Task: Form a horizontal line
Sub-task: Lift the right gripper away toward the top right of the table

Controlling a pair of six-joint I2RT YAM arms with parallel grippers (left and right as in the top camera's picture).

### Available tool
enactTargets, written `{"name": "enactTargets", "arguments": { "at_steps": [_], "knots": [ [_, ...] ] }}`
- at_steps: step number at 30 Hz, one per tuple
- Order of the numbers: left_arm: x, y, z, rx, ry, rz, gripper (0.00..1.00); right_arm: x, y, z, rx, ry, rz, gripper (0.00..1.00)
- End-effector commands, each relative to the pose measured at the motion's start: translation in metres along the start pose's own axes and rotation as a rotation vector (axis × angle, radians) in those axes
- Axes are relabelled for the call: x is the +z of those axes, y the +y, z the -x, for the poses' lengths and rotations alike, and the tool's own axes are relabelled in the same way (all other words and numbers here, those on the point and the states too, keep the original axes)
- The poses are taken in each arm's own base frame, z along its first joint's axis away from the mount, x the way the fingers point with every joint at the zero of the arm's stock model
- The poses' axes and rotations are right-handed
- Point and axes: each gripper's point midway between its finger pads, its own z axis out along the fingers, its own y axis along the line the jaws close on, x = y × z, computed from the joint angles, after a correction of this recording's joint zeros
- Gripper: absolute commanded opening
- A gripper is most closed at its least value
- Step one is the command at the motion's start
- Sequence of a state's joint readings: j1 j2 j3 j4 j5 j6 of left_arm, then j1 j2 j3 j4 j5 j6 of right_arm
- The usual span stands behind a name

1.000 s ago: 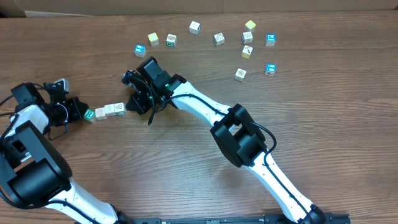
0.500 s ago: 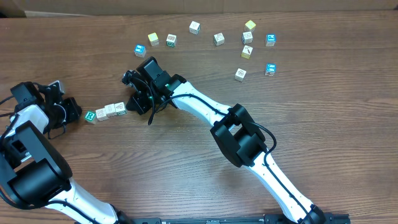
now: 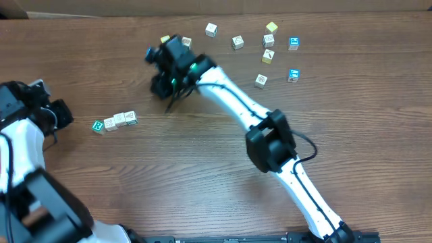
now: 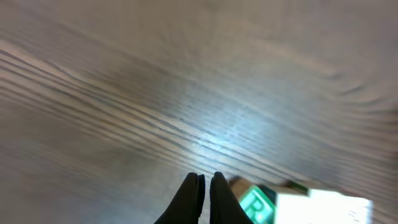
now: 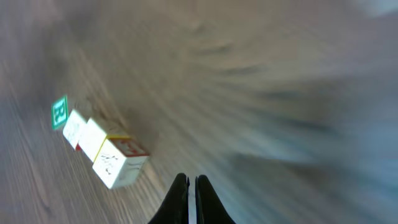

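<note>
The horizontal line (image 3: pixel 115 122) is a short, slightly slanted row of small cubes on the wooden table, left of centre. A green "R" cube (image 3: pixel 98 125) is at its left end, and three pale cubes (image 3: pixel 120 120) touch it on the right. My left gripper (image 3: pixel 61 113) is shut and empty, a little left of the row. In the left wrist view its gripper (image 4: pixel 204 180) has the R cube (image 4: pixel 256 202) just to its right. My right gripper (image 3: pixel 160 86) is shut and empty, beyond the row's right end. Its wrist view shows the gripper (image 5: pixel 191 182) and the row (image 5: pixel 92 138) apart.
Loose cubes lie along the far side: white cubes (image 3: pixel 211 29) (image 3: pixel 237 42) (image 3: pixel 260 80), yellow ones (image 3: pixel 271 28) (image 3: pixel 268 56), and blue-faced ones (image 3: pixel 293 43) (image 3: pixel 293 75). The right arm partly covers a few more cubes near the far left (image 3: pixel 165 39).
Both grippers have pulled away from the row: the right one toward the far side, the left one farther left. The row of cubes has not moved.
</note>
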State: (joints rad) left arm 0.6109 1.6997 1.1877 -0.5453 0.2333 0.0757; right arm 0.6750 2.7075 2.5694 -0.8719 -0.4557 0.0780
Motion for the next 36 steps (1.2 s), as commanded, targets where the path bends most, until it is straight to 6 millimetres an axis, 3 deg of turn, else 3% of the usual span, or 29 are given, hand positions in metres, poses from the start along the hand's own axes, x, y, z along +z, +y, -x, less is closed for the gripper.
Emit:
{"name": "enactTargets", "arguments": {
  "at_steps": [1, 5, 9, 15, 18, 23, 28, 31, 36],
  "knots": [
    [-0.053, -0.003, 0.022, -0.008, -0.118, 0.042, 0.04, -0.067, -0.014, 0.043, 0.019, -0.103, -0.057, 0.03],
    [-0.090, -0.013, 0.021, -0.019, -0.182, 0.041, 0.05, -0.120, -0.027, 0.054, 0.059, -0.124, -0.137, 0.03],
    [-0.099, -0.023, -0.005, -0.033, -0.214, 0.030, 0.05, -0.160, -0.038, 0.051, 0.094, -0.112, -0.227, 0.04],
    [-0.080, -0.031, -0.082, 0.009, -0.164, -0.005, 0.05, -0.199, -0.045, 0.048, 0.080, -0.108, -0.249, 0.04],
    [-0.070, -0.030, -0.104, 0.017, -0.155, -0.003, 0.05, -0.218, -0.050, 0.050, 0.082, -0.126, -0.264, 0.04],
    [-0.065, -0.022, -0.110, 0.018, -0.160, 0.038, 0.04, -0.247, -0.059, 0.050, 0.098, -0.148, -0.281, 0.04],
    [-0.061, -0.004, -0.104, 0.012, -0.171, 0.138, 0.04, -0.253, -0.066, 0.046, 0.115, -0.137, -0.290, 0.04],
    [-0.046, -0.001, -0.112, 0.065, -0.114, 0.135, 0.04, -0.255, -0.065, 0.046, 0.081, -0.133, -0.293, 0.04],
    [-0.012, -0.018, -0.127, 0.329, -0.023, -0.009, 0.04, -0.273, -0.063, 0.049, 0.010, -0.148, -0.308, 0.04]
  ]
}}
